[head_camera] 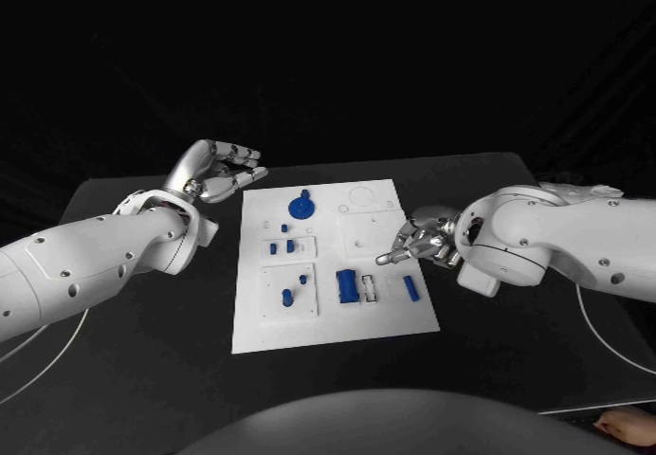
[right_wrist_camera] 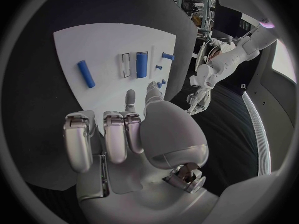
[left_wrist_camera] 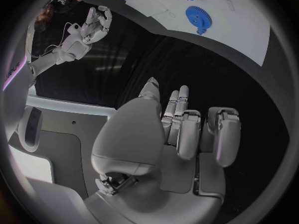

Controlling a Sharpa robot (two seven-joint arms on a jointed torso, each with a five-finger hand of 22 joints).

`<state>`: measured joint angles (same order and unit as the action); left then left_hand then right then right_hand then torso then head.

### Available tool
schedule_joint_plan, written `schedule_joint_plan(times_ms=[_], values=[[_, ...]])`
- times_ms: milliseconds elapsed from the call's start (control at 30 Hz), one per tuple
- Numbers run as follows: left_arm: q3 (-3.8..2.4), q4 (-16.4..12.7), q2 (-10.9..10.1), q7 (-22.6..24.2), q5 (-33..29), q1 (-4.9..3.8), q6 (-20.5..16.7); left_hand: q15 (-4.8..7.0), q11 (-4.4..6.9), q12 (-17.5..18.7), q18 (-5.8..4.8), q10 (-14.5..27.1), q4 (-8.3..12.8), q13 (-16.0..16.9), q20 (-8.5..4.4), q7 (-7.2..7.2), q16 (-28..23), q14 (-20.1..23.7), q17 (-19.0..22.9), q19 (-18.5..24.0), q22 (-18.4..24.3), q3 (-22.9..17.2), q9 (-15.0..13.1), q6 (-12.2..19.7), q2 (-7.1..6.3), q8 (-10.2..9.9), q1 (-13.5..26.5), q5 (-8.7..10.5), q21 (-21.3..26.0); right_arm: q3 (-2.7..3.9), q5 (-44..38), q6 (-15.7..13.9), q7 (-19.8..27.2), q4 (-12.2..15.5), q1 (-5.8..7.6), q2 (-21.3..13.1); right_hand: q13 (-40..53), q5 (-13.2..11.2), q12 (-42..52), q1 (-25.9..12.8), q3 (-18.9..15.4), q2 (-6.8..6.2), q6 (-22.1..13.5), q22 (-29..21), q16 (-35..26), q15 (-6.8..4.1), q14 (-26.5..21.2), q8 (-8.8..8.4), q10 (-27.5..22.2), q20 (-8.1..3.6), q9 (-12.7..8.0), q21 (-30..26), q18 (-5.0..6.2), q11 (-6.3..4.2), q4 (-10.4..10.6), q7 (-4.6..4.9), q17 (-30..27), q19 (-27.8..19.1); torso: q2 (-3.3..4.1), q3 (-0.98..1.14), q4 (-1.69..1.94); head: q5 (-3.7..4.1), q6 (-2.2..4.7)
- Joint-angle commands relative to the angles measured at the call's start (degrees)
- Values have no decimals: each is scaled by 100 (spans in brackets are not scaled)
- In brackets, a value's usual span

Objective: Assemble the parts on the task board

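The white task board (head_camera: 328,322) lies mid-table. On it sit a blue gear (head_camera: 300,204), small blue pegs (head_camera: 281,247), a blue piece (head_camera: 287,297), a thick blue cylinder (head_camera: 347,285) and a thin blue bar (head_camera: 410,287). My left hand (head_camera: 219,171) hangs above the table off the board's far left corner, fingers curled in on nothing. My right hand (head_camera: 421,242) hovers at the board's right edge, fingers curled, holding nothing. The left wrist view has the left hand (left_wrist_camera: 181,134) below the gear (left_wrist_camera: 198,19). The right wrist view has the right hand (right_wrist_camera: 124,129) near the cylinder (right_wrist_camera: 141,64) and bar (right_wrist_camera: 86,73).
The black table (head_camera: 136,379) runs round the board on all sides. A pale framed slot (head_camera: 369,289) lies between the cylinder and the bar. Thin cables (head_camera: 602,332) trail off both arms near the table's side edges.
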<state>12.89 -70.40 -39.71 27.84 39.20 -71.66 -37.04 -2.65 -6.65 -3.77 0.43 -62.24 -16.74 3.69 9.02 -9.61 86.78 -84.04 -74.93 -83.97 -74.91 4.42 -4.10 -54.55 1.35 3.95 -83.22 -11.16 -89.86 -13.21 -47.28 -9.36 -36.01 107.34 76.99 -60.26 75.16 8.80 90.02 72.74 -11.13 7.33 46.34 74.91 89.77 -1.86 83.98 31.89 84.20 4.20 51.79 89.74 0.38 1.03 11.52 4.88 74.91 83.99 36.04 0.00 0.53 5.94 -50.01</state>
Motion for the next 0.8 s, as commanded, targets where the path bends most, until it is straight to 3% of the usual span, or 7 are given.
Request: schedule_joint_plan(times_ms=[33, 67, 100, 233, 333, 533, 800], values=[[-3, 14, 29, 1, 66, -3, 80, 17, 17, -6, -43, 5, 1, -1, -48, -3, -23, -349, -803, -603, -1509, 45, 5, 8, 44, -16, -24, -19, -14, -16, -724, 196, -72, 134, 17, -149, 1484, 48, -2, 19, 30, 91, -38, 1509, 23, 74, 602, -401, 580, 69, -361, 26, -38, 104, 27, 101, 1509, 601, -2, -2, -20, 37, 1], [-3, 20, 34, 1, 70, -3, 80, 17, 17, -6, -43, 5, 1, -1, -48, -3, -23, -349, -803, -603, -1509, 45, 5, 8, 44, -16, -24, -19, -14, -20, -858, 294, -158, 170, 21, -204, 1484, 49, -2, 49, 64, 58, 123, 1509, 23, 180, 602, -710, 580, 151, -730, 26, -38, 174, 6, 191, 1509, 601, -1, 4, -24, 57, 1], [-3, 26, 40, 0, 73, -3, 81, 17, 17, -6, -43, 5, 1, -1, -48, -3, -23, -349, -803, -603, -1509, 45, 5, 8, 44, -16, -24, -19, -14, -23, -1002, 387, -242, 204, 21, -251, 1484, 57, -2, 36, 81, 57, 134, 1509, 23, 201, 602, -873, 580, 172, -905, 26, -38, 217, 15, 211, 1509, 601, -1, 4, -27, 87, 1], [-3, 47, 71, 2, 81, -3, 98, 17, 17, -6, -43, 5, 1, -1, -48, -3, -23, -349, -803, -603, -1509, 45, 5, 8, 44, -16, -24, -19, -14, -30, -1668, 661, -523, 313, -21, -377, 1484, 73, -2, 20, 139, 32, 175, 1509, 23, 215, 602, -1140, 580, 225, -1221, 26, -38, 259, -3, 254, 1509, 601, -7, 1, -21, 213, 1], [-2, 58, 86, 5, 89, -2, 108, 17, 17, -6, -43, 5, 1, -1, -48, -3, -23, -349, -803, -603, -1509, 45, 5, 8, 44, -16, -24, -19, -14, -33, -2305, 814, -682, 370, -108, -423, 1484, 127, -2, -5, 223, -8, 253, 1509, 23, 235, 602, -1374, 580, 259, -1508, 26, -38, 286, -37, 291, 1509, 601, -5, 10, -19, 241, 1], [-2, 64, 81, 10, 93, 0, 116, 17, 17, -6, -43, 5, 1, -1, -48, -3, -23, -349, -803, -603, -1509, 45, 5, 8, 44, -16, -24, -19, -14, -34, -3193, 924, -832, 432, -309, -423, 1484, 320, -2, -2, 371, -79, 398, 1509, 23, 250, 602, -1607, 580, 273, -1831, 26, -38, 305, -122, 301, 1509, 601, 1, 15, -16, 236, 1], [-1, 51, 61, 20, 94, 1, 105, 17, 17, -6, -43, 5, 1, -1, -48, -3, -23, -349, -803, -603, -1509, 45, 5, 8, 44, -16, -24, -19, -14, -34, -3642, 1033, -900, 477, -479, -391, 1484, 334, -2, -35, 418, -117, 420, 1509, 23, 255, 602, -1697, 580, 277, -1945, 26, -38, 317, -135, 315, 1509, 601, 0, 8, -25, 240, 1]])
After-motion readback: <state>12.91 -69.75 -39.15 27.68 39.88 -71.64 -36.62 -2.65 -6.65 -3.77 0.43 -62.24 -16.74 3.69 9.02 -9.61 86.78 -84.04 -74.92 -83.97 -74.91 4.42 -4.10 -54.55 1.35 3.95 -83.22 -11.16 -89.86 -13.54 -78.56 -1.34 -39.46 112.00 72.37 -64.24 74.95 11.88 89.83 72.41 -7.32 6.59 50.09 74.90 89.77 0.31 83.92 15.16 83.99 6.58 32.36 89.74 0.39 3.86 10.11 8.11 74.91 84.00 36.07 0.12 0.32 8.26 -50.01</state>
